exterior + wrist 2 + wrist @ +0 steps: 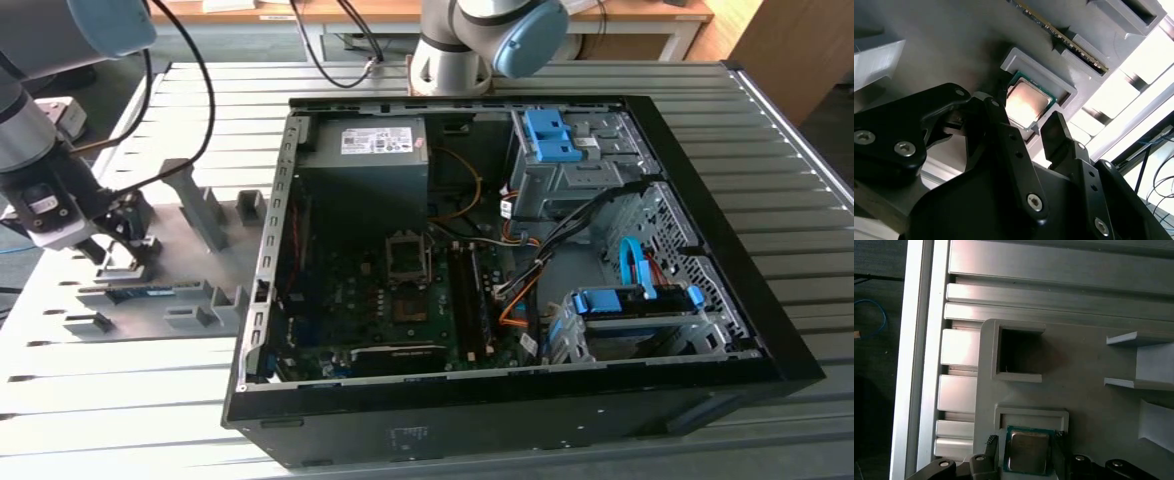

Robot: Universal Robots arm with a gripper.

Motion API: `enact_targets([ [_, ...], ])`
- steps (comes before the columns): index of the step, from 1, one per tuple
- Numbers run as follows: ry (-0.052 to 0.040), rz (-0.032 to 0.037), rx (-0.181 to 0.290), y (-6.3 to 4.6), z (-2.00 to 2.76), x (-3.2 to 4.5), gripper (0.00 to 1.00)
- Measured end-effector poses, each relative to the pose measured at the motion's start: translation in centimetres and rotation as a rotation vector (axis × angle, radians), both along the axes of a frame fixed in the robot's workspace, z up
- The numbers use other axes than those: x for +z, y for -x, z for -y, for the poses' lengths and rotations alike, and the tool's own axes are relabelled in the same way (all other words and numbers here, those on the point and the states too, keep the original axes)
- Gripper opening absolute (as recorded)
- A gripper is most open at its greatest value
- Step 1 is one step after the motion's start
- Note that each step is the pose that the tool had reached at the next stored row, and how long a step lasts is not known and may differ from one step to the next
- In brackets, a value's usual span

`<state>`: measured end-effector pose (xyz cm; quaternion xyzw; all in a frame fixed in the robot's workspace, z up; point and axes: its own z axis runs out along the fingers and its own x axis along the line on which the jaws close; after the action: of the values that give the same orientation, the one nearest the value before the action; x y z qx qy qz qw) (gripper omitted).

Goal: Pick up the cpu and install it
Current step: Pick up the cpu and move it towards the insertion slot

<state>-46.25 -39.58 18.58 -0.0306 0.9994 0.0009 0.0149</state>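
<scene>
Gripper (1027,131), jaws spread, straddles the cpu (1026,101), which lies flat in a grey tray pocket (1066,86) at nine o'clock of the open computer case (534,420) in the exterior view. Light, rigid, probably delicate underneath: grasp by opposite edges.

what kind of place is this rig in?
Likely a robotics lab's PC-assembly bench: open PC case on a slatted metal table, a cpu in a grey fixture, robot arm alongside.
</scene>
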Motion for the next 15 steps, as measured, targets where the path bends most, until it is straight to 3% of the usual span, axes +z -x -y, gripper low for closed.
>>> enact_targets([
  [15,0.0,-0.0005,0.0,-0.28,0.11,-0.13,0.55],
])
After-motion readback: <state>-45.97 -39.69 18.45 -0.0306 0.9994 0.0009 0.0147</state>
